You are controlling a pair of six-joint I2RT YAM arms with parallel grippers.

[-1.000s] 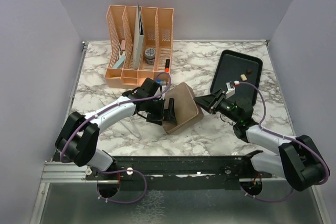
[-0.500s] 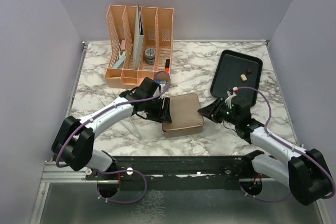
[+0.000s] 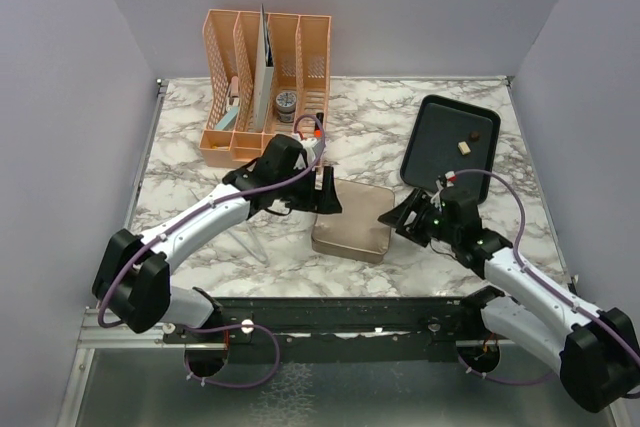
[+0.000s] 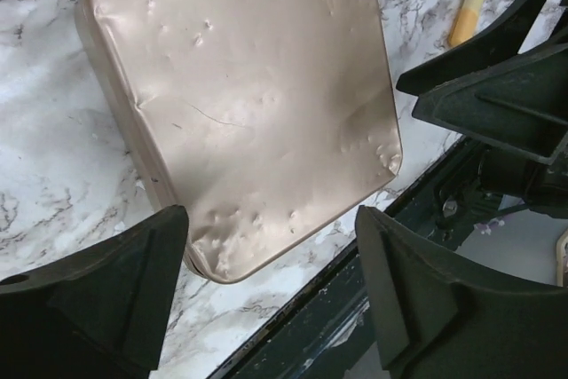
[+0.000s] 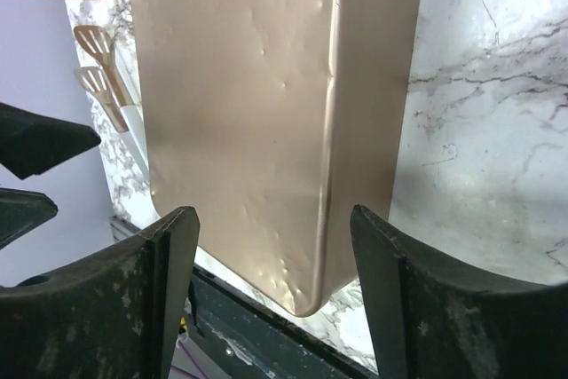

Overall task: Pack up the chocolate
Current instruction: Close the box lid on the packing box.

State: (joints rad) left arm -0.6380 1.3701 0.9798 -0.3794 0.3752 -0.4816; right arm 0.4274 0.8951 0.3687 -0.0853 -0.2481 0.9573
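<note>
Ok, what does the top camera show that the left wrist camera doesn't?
Only the top view shows the black tray with two chocolate pieces and the peach organizer. Only the left wrist view shows small dents across the gold tin. Both show that tin lying flat on the marble table, with the left claw open by it.

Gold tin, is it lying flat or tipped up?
Flat: the gold tin rests on the table with its broad face up.

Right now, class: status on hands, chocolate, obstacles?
Left hand open, right hand open. Two chocolate pieces on black tray. Gold tin flat between hands, unheld.
</note>
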